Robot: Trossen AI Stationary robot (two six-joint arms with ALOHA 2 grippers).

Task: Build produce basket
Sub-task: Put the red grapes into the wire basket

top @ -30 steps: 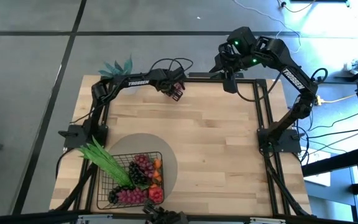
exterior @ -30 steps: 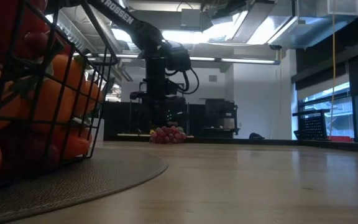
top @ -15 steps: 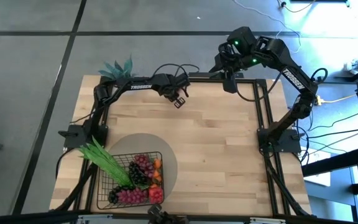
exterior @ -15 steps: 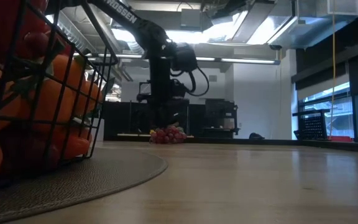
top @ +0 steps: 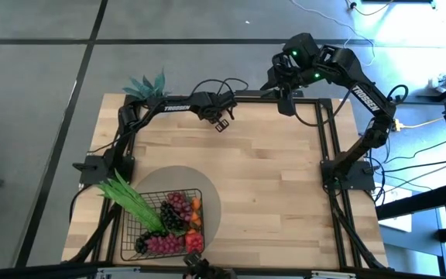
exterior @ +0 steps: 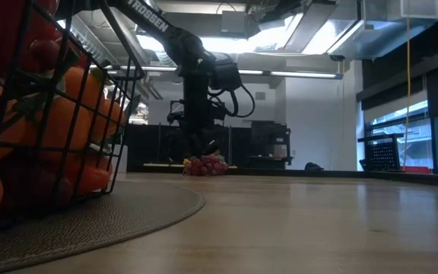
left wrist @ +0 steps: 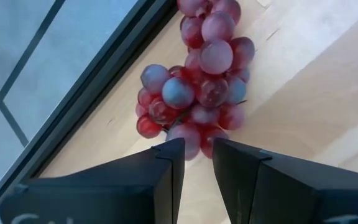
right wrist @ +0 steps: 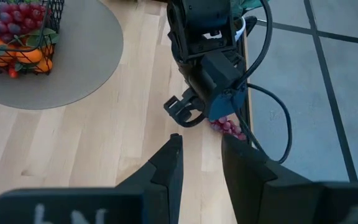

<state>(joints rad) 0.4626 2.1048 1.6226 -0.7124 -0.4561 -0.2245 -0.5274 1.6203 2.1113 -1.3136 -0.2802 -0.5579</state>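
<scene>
Left claw: upper centre of the high view, low over the far edge of the tabletop; in its own wrist view the two dark fingers stand a narrow gap apart with nothing between them, their tips just short of the grape bunch.
Loose grape bunch: red-purple, lying on the wood right at the tabletop's far edge beside the dark frame rail; in the low view it shows as a small reddish cluster directly under the left arm, centre of the frame.
Right claw: upper right of the high view, held beyond the far edge of the tabletop, well apart from the produce; its fingers sit a small gap apart and grip nothing.
Basket: dark wire mesh, lower left of the high view, standing on a grey round mat.
Produce in basket: long green bean pods jutting over the upper-left rim, dark and purple grapes in the middle, orange pieces and a red piece along the right side.
Low-view foreground: basket wires at far left, with orange produce pressed behind them.
Potted plant: teal leaves, upper left, at the tabletop's far corner.
</scene>
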